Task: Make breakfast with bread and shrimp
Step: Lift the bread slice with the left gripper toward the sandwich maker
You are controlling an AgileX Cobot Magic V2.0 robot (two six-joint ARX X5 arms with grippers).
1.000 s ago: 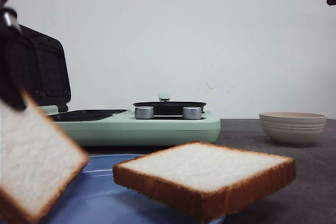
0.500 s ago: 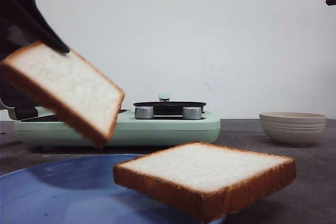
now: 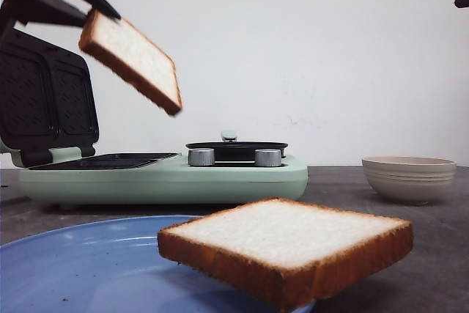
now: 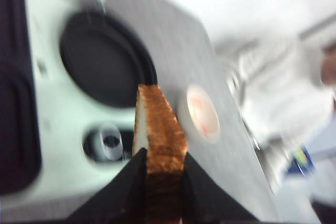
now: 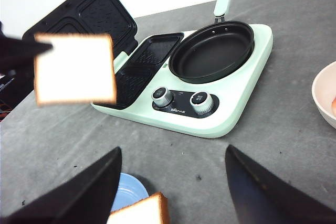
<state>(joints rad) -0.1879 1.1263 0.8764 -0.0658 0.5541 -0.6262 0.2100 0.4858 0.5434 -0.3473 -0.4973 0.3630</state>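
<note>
I seem to be working in a lab mock-up of a kitchen: a bare grey desk against a plain white wall, carrying one mint-green breakfast maker.

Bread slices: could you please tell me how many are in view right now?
2: one bread slice held in the left gripper above the sandwich maker, another on the blue plate.

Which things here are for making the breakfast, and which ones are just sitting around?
For the breakfast:
- bread slice held up by the left end effector
- second bread slice on the blue plate
- green breakfast maker with open sandwich tray and frying pan
- beige bowl, something pink-orange inside, blurry

Just sitting around:
- right end effector, open and empty
</note>
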